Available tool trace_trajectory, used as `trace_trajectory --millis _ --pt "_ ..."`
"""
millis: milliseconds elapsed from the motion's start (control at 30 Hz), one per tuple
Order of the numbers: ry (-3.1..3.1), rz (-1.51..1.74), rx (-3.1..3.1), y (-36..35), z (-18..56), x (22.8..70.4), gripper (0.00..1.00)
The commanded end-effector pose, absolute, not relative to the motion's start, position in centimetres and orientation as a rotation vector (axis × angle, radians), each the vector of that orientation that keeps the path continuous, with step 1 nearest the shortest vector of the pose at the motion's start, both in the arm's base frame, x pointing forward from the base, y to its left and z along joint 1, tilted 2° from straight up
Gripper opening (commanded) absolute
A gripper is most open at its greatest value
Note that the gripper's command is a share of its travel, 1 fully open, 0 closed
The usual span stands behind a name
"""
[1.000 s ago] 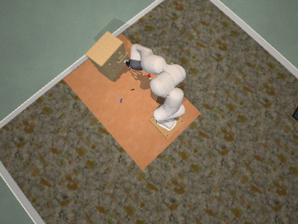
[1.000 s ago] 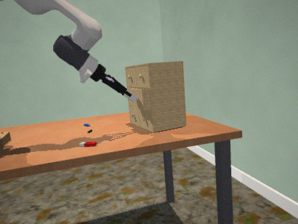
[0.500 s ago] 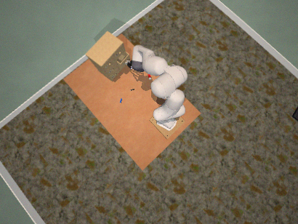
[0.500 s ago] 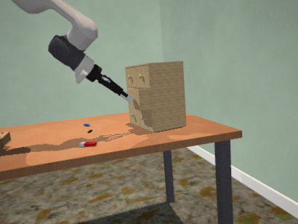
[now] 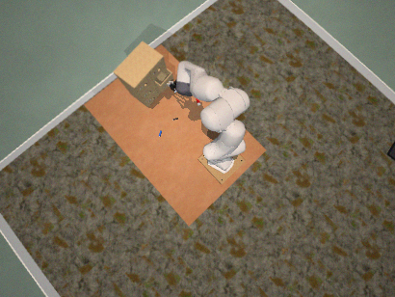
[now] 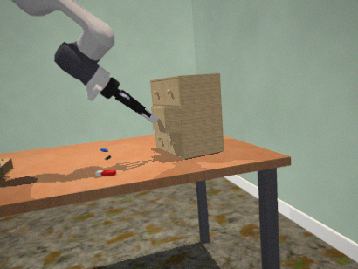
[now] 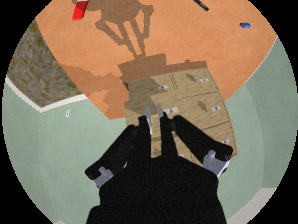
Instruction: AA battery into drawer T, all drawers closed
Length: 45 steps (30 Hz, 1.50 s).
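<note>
The black, cylindrical, probable AA battery [image 5: 175, 119] [image 6: 107, 157] [image 7: 201, 5] lies inward from the counter's edges. The black two-finger gripper [image 5: 170, 86] [image 6: 153, 119] [image 7: 154, 111] is nearly closed—I cannot tell if it holds a handle. Pulling the light-wood, partly open drawer [image 5: 165, 76] [image 6: 160, 114] [image 7: 182, 108] too far could make it droop.

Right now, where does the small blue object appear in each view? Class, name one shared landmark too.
Top: left of centre, slightly above mid-height, the blue object.
Exterior: left of centre, just below mid-height.
Wrist: upper right.
Shared landmark: the wooden chest.
</note>
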<state>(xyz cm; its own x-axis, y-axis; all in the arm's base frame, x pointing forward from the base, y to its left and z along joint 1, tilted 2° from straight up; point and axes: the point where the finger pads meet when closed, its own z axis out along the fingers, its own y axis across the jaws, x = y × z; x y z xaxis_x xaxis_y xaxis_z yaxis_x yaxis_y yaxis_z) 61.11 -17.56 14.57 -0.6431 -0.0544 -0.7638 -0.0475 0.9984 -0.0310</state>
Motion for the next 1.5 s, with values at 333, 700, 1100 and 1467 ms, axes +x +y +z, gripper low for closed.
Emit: trace_trajectory --millis 333,700,1100,1467 --pt "2.268 -0.012 -0.072 -17.68 14.56 60.78 0.08" --pt "2.268 -0.012 -0.072 -17.68 14.56 60.78 0.08" --pt "2.268 -0.012 -0.072 -17.68 14.56 60.78 0.18" --pt "2.268 -0.012 -0.072 -17.71 14.56 60.12 0.20"
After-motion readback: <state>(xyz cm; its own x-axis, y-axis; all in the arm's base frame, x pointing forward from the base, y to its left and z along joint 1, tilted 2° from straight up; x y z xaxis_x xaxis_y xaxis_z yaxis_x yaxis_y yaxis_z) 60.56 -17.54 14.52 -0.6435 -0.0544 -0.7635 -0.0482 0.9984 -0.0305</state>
